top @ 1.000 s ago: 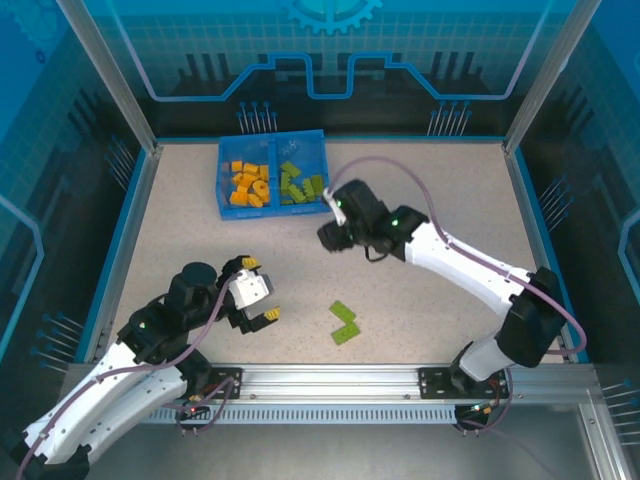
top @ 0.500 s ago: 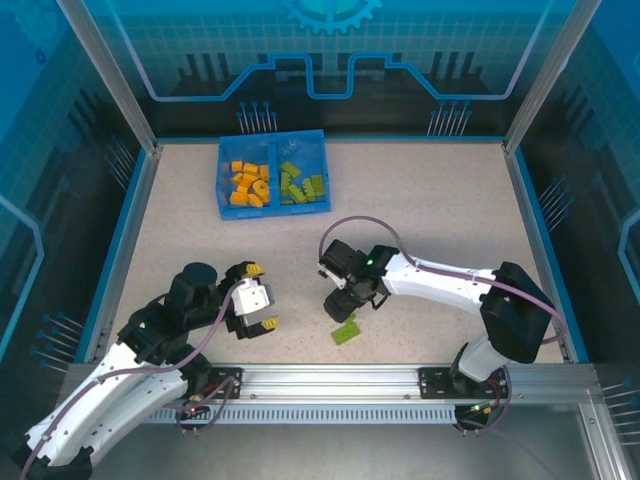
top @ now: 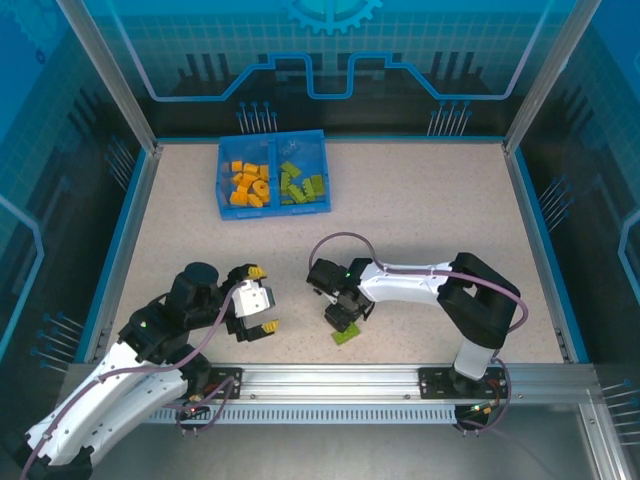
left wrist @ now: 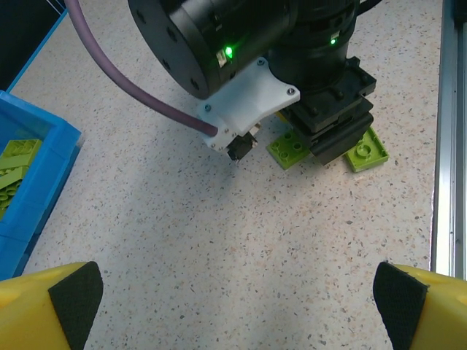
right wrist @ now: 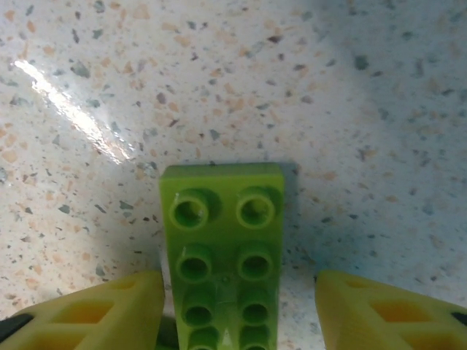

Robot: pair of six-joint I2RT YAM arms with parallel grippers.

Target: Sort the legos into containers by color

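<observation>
Top view, change: your right gripper [top: 340, 318] has been coming away from the shallow blue plastic tray [top: 300, 145] and is now hanging over the two light green flat plastic bricks [top: 346, 335] on the speckled table [top: 430, 220]. I judge a new green pick is beginning.
Top view, count: orange bricks [top: 247, 185] are lying in the left compartment and sorted green bricks [top: 300, 184] in the right one. They are too small for an exact count.
Left wrist view: your left gripper [left wrist: 233, 306] is standing wide open and is holding nothing.
Right wrist view: the yellow fingers [right wrist: 95, 313] are standing apart on both sides of one green brick and are not pinching it yet.

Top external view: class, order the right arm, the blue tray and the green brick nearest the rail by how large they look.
1. Right arm, though it sits nearer the camera, so this is unsure.
2. Blue tray.
3. Green brick, clearly smallest.
</observation>
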